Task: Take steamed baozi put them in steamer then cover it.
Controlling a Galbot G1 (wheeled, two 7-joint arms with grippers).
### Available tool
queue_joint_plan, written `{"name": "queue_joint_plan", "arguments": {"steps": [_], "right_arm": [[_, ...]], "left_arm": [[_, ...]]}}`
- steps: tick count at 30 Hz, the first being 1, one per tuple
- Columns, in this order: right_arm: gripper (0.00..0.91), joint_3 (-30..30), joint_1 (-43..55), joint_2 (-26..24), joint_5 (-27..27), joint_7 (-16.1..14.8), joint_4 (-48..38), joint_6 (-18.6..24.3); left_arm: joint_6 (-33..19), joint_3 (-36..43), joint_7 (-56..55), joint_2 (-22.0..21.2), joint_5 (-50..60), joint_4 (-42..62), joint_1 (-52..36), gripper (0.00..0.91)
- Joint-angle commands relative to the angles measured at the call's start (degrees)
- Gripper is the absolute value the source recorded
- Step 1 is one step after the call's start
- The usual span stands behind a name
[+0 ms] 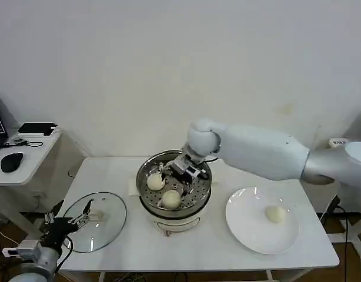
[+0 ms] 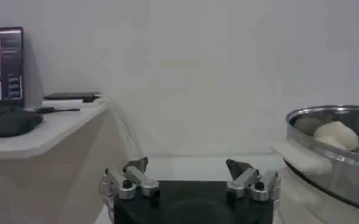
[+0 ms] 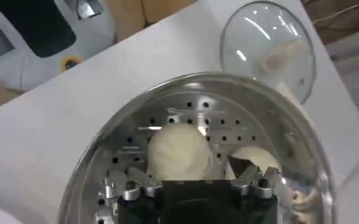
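The right gripper (image 1: 179,171) hangs inside the round shiny stainless-steel steamer (image 1: 146,202), jaws apart above its perforated tray, apparently about to grasp a bun. Small cream-white baozi (image 1: 156,181) lie there, one (image 1: 276,214) waiting on the round white plate (image 1: 242,226). The left gripper (image 1: 80,220), open, idles over the round glass lid (image 1: 107,226) on the white table (image 1: 204,249), a plain wall behind.

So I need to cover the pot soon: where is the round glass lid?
In the head view the round glass lid lies flat on the white table, left of the steel steamer, by the left gripper.
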Motion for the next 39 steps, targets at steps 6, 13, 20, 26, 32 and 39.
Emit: {"name": "queue_joint_plan", "arguments": {"steps": [6,13,20,26,32,39], "right_arm": [[0.907,6.46,3.15,-17.08,2.94,2.40,1.05,-11.94],[0.907,6.62,0.27,-31.06,1.84,2.76,7.47,-17.28],[0.907,5.81,-7.39,-41.93,-1.45,3.48,13.90,-17.92],[0.907,10.83,-17.80,-46.68,-4.98,4.46,13.97,-18.01],[0.907,14.15,-25.85,-46.82,-7.74,5.15,11.69,-17.57],[0.907,21.39,-33.53,-42.79,-10.53,6.47,5.40,-16.43]], "left_arm": [[0.05,1.42,0.09,1.29,-0.41,0.92,-1.57,0.907],[-0.04,2.06,0.16,1.88,0.03,0.96,-1.95,0.907],[-0.06,3.53,0.14,2.01,0.42,1.69,-3.36,0.907],[-0.25,6.19,0.19,1.13,2.00,2.33,-4.03,0.907],[-0.26,7.04,0.12,0.70,2.50,2.52,-4.10,0.907],[-0.39,7.27,0.31,0.22,3.28,2.75,-3.75,0.907]]}}
